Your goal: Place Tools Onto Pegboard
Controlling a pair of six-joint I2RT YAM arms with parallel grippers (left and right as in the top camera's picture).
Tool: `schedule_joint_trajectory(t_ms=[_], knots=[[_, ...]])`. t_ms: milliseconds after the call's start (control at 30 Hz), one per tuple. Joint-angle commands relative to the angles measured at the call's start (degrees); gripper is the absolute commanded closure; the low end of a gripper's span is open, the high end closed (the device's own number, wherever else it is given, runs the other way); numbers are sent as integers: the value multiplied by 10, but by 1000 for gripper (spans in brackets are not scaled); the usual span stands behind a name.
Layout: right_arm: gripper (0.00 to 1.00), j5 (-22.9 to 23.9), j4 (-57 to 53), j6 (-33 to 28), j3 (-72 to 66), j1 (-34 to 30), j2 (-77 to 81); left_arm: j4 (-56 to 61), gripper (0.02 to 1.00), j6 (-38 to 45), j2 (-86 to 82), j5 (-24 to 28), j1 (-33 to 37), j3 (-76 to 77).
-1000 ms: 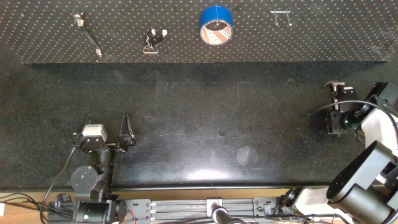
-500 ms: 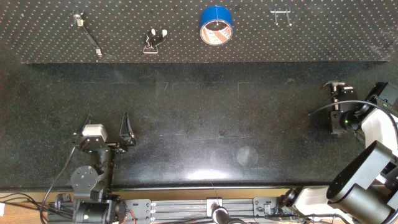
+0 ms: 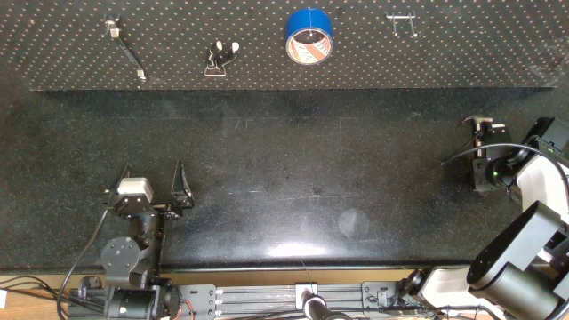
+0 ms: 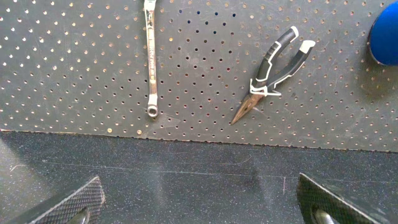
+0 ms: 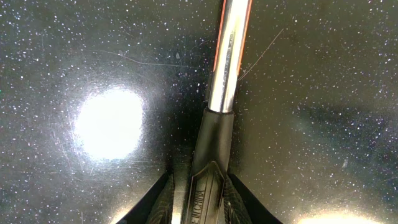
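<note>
Three tools hang along the black pegboard [image 3: 462, 62] behind the counter: a slim silver wrench [image 3: 130, 55] slanting near its left end, black-and-white needle-nose pliers [image 3: 220, 59] beside it with the nose pointing down, and a roll of blue tape [image 3: 309, 21] at the middle. A bare wire hook [image 3: 403, 24] sits further right. A hammer [image 3: 481, 124] with chrome shaft and black rubber grip, between the right gripper's closing fingers, is near the counter's right edge.
</note>
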Motion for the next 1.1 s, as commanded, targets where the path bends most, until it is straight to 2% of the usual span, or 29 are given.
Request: schedule_joint_trajectory(t_ms=[33, 133, 200, 1100], knots=[[807, -3, 0, -8, 3, -1, 6, -4, 23, 8, -5, 4, 3, -1], [886, -3, 0, -8, 3, -1, 6, -4, 20, 8, -5, 4, 3, -1], [904, -3, 0, -8, 3, -1, 6, -4, 23, 8, -5, 4, 3, -1], [904, -4, 3, -9, 3, -1, 6, -4, 23, 8, -5, 4, 3, -1]])
